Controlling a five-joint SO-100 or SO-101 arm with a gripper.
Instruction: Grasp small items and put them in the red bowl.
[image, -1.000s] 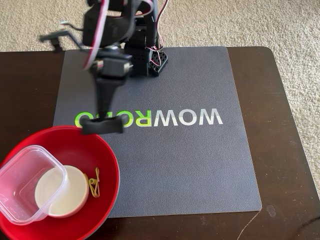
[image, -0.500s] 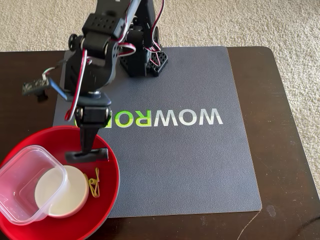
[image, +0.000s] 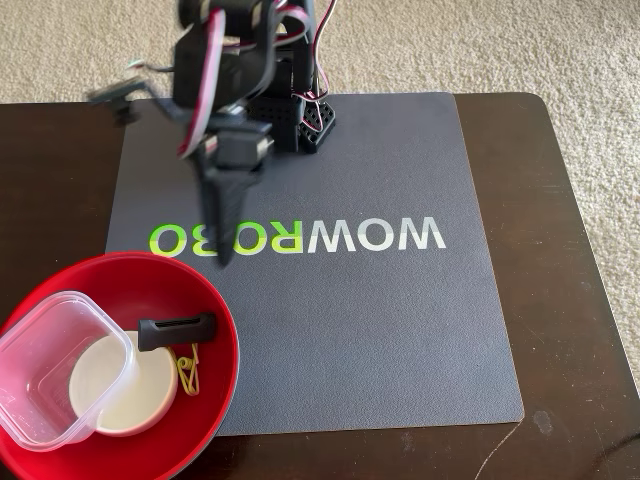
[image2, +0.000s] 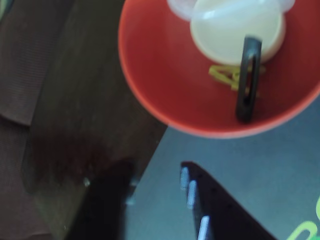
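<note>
The red bowl (image: 120, 280) sits at the front left of the table in the fixed view. Inside it lie the clear square tub (image: 45, 365), the small white bowl (image: 125, 385), the yellow-green clothespin (image: 188, 368) and the black ribbed bar (image: 178, 330). The bar rests across the white bowl's edge. My gripper (image: 225, 250) hangs above the mat just behind the bowl, open and empty. The wrist view shows the red bowl (image2: 165, 75), the bar (image2: 248, 80), the clothespin (image2: 222, 75), the white bowl (image2: 235, 30) and my spread gripper (image2: 152, 172).
A grey mat (image: 380, 330) with WOWROBO lettering covers most of the dark brown table (image: 560, 300). The arm's base (image: 290, 120) stands at the mat's far edge. Beige carpet lies beyond the table.
The gripper lowered the black bar into the red bowl, let go of it, and rose back over the mat. The bar now lies loose in the bowl.
</note>
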